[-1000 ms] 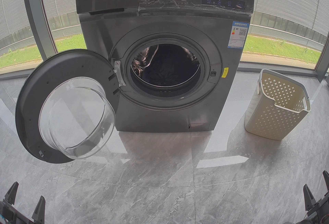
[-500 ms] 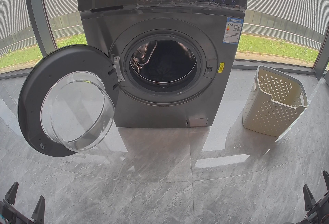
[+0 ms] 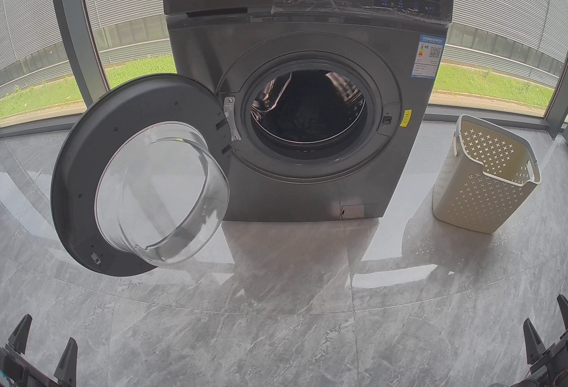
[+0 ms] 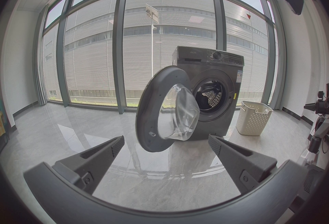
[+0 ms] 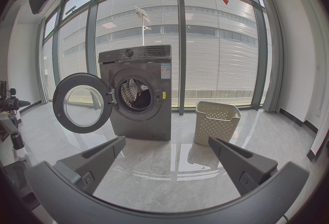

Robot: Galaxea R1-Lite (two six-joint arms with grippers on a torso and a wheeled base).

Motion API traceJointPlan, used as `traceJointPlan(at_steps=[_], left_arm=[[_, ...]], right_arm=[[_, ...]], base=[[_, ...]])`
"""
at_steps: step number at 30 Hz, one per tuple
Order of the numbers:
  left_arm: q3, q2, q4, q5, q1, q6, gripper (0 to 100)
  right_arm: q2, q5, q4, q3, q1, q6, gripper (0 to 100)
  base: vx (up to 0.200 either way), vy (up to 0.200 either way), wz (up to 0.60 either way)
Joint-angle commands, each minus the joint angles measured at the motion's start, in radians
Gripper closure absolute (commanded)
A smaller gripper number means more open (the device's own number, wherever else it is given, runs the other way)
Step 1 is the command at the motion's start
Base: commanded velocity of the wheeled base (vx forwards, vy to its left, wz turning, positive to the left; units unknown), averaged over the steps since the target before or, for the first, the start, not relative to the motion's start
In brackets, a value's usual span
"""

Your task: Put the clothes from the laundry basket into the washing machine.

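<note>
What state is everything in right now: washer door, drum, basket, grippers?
Washing machine door: swung wide open.
Drum: dark inside, contents unclear.
Laundry basket: upright, no clothes showing.
Left gripper: open, empty.
Right gripper: open, empty.

Washing machine (image 3: pixel 307 199): grey front-loader standing at frame centre, its round door (image 3: pixel 142 175) hanging wide open toward the left, something dark lying in the drum (image 3: pixel 307 110).
Laundry basket (image 3: pixel 473 199): cream perforated bin sitting upright on the floor at right, near the machine.
</note>
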Motion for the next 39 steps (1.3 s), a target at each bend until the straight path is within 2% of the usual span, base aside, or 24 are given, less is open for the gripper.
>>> traceJointPlan(at_steps=[1, 5, 12, 25, 31, 32, 33, 34, 35, 39], left_arm=[[0.016, -0.013, 0.001, 0.000, -0.001, 0.000, 0], [0.016, -0.013, 0.001, 0.000, -0.001, -0.002, 0], [0.016, -0.013, -0.001, 0.000, -0.001, 0.013, 0], [0.016, -0.013, -0.001, -0.005, 0.001, 0.012, 0], [0.013, -0.013, -0.002, -0.008, 0.001, 0.027, 0], [-0.087, 0.002, -0.019, -0.017, 0.007, 0.013, 0], [-0.114, 0.010, -0.019, -0.018, 0.007, 0.010, 0], [-0.246, 0.079, -0.013, -0.032, -0.005, -0.014, 0], [-0.292, 0.131, -0.005, -0.040, -0.014, -0.019, 0], [-0.323, 0.315, 0.006, -0.074, -0.071, -0.019, 0]], right_arm=[[-0.004, 0.000, 0.000, 0.016, 0.000, 0.000, 0], [-0.004, 0.000, 0.000, 0.016, 0.000, 0.000, 0], [-0.004, 0.000, 0.000, 0.016, 0.000, 0.000, 0], [-0.004, 0.000, 0.000, 0.016, 0.000, 0.000, 0], [-0.004, 0.000, 0.000, 0.016, 0.000, 0.000, 0], [-0.004, 0.000, 0.000, 0.016, 0.000, 0.000, 0], [-0.004, 0.000, 0.000, 0.016, 0.000, 0.000, 0], [-0.004, 0.000, 0.000, 0.016, 0.000, 0.000, 0], [-0.004, 0.000, 0.000, 0.016, 0.000, 0.000, 0], [-0.004, 0.000, 0.000, 0.016, 0.000, 0.000, 0]], base=[[0.000, 0.200, 0.00], [0.000, 0.200, 0.00], [0.000, 0.200, 0.00], [0.000, 0.000, 0.00], [0.000, 0.000, 0.00], [0.000, 0.000, 0.00], [0.000, 0.000, 0.00], [0.000, 0.000, 0.00], [0.000, 0.000, 0.00], [0.000, 0.000, 0.00]])
